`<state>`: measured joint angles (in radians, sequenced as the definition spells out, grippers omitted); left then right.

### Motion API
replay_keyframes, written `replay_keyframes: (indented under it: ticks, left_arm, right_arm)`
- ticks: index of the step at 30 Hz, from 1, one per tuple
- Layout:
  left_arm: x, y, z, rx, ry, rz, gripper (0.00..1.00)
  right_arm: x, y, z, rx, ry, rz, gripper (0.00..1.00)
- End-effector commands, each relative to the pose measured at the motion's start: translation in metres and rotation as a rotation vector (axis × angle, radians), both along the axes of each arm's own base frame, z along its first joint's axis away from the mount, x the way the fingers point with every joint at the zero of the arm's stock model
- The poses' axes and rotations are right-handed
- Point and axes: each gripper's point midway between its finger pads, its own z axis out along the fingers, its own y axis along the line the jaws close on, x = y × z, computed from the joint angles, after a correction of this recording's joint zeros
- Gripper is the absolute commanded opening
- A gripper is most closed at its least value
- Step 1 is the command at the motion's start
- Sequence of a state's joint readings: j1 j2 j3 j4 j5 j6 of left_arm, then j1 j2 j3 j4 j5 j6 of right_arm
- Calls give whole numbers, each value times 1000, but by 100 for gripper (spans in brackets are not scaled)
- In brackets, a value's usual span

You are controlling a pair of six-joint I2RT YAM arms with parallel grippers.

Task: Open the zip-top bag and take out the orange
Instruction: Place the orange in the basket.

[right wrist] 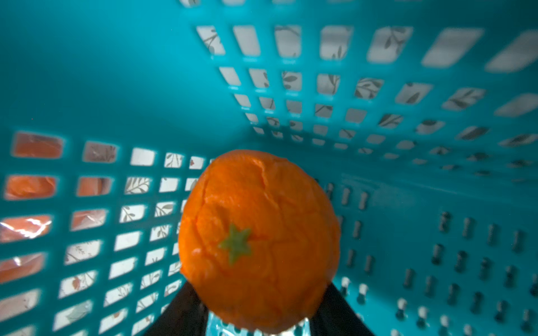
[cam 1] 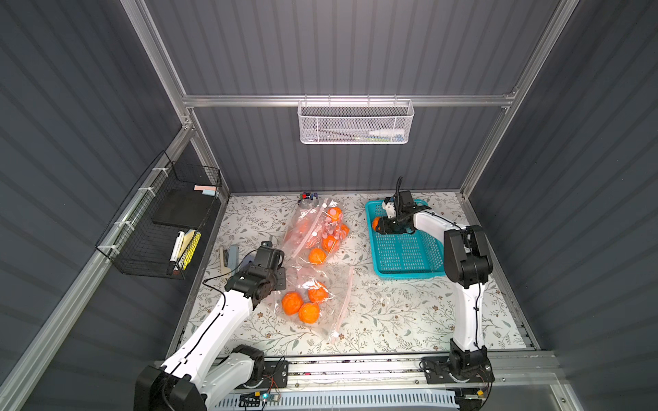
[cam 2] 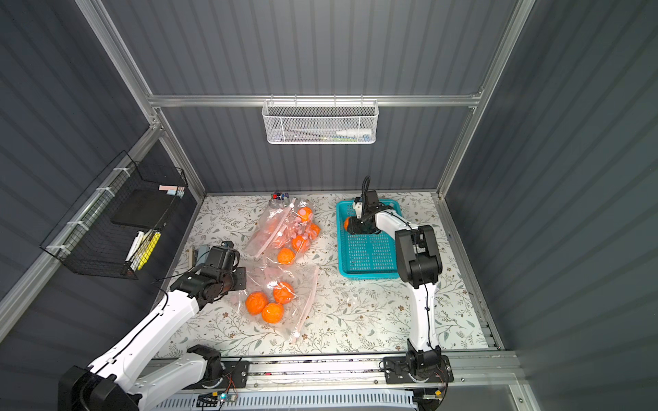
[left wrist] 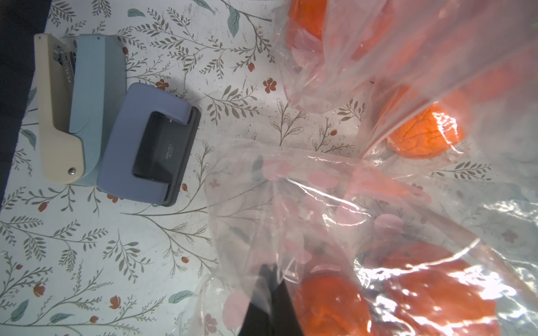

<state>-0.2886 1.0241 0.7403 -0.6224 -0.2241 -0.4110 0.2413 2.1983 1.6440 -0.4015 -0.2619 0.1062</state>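
Right wrist view: round orange fruit (right wrist: pixel 259 241) lies in teal slotted plastic basket (right wrist: pixel 116 87) at the surface's far right corner, between the jaws of the right claw (right wrist: pixel 260 318); grip or release cannot be told. Left claw (left wrist: pixel 270 302) clenches clear zip-top bag (left wrist: pixel 291 203). Risk: retraction drags the orange out.

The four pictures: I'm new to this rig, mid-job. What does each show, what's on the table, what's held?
The left arm and the right arm are robots working over a floral table. Both top views look down on the whole scene. Each wrist view comes from a camera on one arm, looking out past its tip. On the table: two clear zip-top bags of oranges, the near bag and the far bag, a teal basket, a stapler and a hole punch. The left fingers are shut and seem to pinch the near bag's plastic. An orange sits between the right fingers inside the basket; gripped or loose, I cannot tell.
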Motion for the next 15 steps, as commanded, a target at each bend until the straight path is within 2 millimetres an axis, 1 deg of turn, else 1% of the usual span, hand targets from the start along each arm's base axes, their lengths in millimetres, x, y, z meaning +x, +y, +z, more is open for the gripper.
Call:
replay_keyframes:
  ticks: [1,3,6,8,10,11,13,14,15]
  left_arm:
    - [-1,-1,-2,5,6,-23,0]
    - [0,-3,-3,1,10,-30,0]
    - [0,-4,-4,-3,13,-35,0]
    - [0,-4,-4,-5,12,-34,0]
    - [0,-4,-3,-7,10,-34,0]
    - [0,-4,-3,-6,10,-35,0]
    - [0,-4,-4,-7,13,-35,0]
    - [-1,-4,-4,-6,12,-36,0]
    - [-1,-5,-4,-8,11,-37,0]
  right_arm:
    - [-6,4,1,-17,6,6,66]
    - [-6,1,2,-22,-3,-7,74]
    - [-10,-3,12,-38,-24,0,77]
    - [-13,-8,27,-51,-54,-18,77]
    - [-22,-13,49,-59,-83,-24,77]
    - [-31,-15,63,-56,-97,-28,76]
    - [-53,-14,91,-36,-136,-11,71]
    - [-71,-9,104,-20,-161,19,67]
    - [-90,1,117,3,-197,66,64]
